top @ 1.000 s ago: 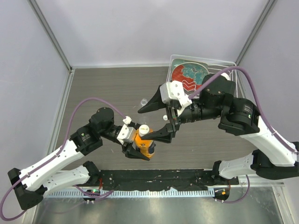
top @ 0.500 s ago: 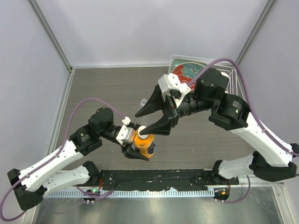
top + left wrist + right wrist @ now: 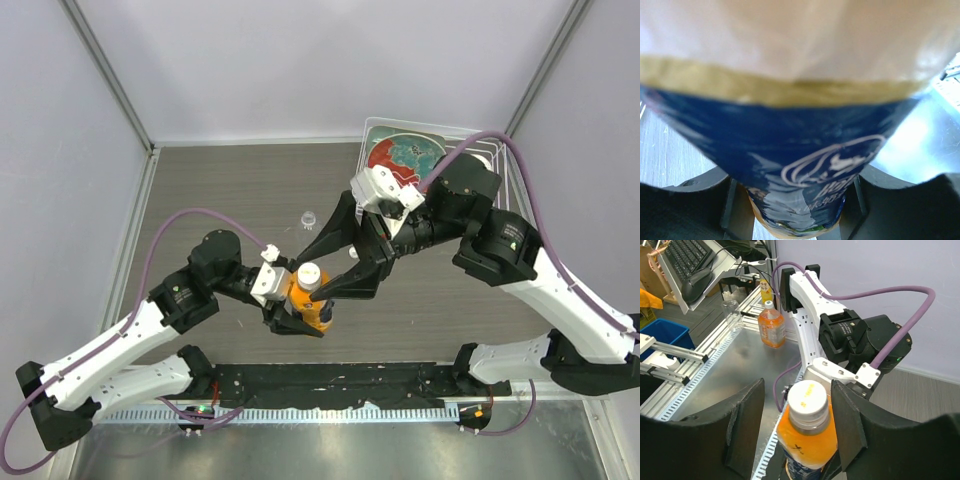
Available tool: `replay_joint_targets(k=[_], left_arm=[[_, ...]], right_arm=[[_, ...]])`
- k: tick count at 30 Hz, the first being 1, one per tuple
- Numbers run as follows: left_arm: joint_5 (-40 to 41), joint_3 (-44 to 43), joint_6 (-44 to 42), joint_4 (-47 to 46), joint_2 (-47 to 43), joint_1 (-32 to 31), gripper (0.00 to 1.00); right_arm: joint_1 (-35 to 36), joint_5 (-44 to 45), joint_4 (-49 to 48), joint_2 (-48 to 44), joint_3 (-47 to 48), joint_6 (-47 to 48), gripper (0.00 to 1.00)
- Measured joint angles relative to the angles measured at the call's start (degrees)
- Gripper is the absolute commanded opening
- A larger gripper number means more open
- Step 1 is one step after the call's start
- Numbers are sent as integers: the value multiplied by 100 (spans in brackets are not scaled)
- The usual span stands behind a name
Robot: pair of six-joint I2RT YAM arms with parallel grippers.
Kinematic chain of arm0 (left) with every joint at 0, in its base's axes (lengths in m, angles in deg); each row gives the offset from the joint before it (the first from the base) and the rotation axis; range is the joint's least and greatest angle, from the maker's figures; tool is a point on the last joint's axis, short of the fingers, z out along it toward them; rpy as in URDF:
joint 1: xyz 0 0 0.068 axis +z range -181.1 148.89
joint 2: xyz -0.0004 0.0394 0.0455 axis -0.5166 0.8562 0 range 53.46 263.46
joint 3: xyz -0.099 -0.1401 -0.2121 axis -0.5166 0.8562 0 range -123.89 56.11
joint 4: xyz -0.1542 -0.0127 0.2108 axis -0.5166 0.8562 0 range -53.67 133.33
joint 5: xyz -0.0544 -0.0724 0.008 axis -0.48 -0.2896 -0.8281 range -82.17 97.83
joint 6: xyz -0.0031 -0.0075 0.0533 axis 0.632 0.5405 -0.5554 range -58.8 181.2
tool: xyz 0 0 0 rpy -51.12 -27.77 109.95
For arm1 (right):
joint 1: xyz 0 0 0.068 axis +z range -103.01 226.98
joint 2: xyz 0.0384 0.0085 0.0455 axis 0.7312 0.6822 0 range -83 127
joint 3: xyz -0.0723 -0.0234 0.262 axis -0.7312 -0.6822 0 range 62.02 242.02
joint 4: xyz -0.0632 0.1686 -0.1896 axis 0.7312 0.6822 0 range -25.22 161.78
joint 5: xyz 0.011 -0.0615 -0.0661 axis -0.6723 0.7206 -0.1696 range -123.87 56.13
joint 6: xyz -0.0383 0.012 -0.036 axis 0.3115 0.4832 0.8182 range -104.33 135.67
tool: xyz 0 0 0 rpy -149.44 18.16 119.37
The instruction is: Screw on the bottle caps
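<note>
The right gripper (image 3: 312, 276) has come in since a second ago. At that time its two black fingers stood very wide and only the lower one was near the bottle. Now the wrist has turned, and the fingers stand on both sides of the small round white plastic cap (image 3: 809, 399).

In the right wrist view the jaws are narrower but apart. One finger is just beside the cap and on the other side a gap shows, so I judge that the cap is not pinched yet. The cap sits on the neck of a short plastic orange bottle (image 3: 318, 312); whether it is already tight I cannot tell.

The left gripper (image 3: 298, 316) is clamped on the body of the orange bottle, as it was a second ago, and holds it near the middle of the near edge of the brown table (image 3: 220, 190).

For the task, this means the right gripper is placed to close a little more and then turn the cap.

The orange bottle is covered with an orange and blue wrapper almost to the neck. In the far right corner of the table stands a white wire rack (image 3: 430, 124) with a round red-and-teal plate (image 3: 400, 155) in it. A tiny clear object (image 3: 308, 217) lies alone towards the middle of the table, too small to identify.
</note>
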Motion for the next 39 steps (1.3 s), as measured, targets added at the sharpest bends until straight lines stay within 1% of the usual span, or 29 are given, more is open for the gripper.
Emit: replay_joint_targets(k=[8,18,24,27,28,29,30,31,32,34,35,36,37,39], left_arm=[[184,22,118,-144,0,7,28],[378,74,332,-251,-2,9,28],[389,125,529,-341,-2,9,28],[389,140,647,-372,-7,9,28],[391,149,673,-374,-13,9,28],[393,157,706,-372,-22,11,28],[393,164,717,-374,-31,11,27],[400,173,721,-415,-37,11,26],[483,184,765,-422,-57,11,20],[789,269,798,-345,-111,61,13],[946,306,796,-269,-127,122,7],[1147,345,769,-59,-133,221,5],[1325,367,702,186,-109,341,4],[1779,404,501,835,22,592,1]], right_arm=[[-2,-85,-142,-116,-66,-63,57],[-28,-101,-212,-114,-186,-72,56],[-136,-50,-293,-76,-245,-70,50],[-247,-48,-382,-7,-245,-72,45],[-282,-52,-415,24,-247,-76,40],[-313,-52,-450,52,-251,-81,38],[-348,-48,-498,74,-267,-85,37],[-385,-39,-507,85,-299,-90,38],[-457,-48,-566,87,-391,-146,38],[-658,-26,-752,66,-614,-297,38],[-815,-11,-876,13,-800,-400,38],[-1027,107,-1001,-72,-1060,-531,38],[-1244,291,-1099,-179,-1373,-684,42],[-1624,802,-1220,-422,-2111,-975,44]])
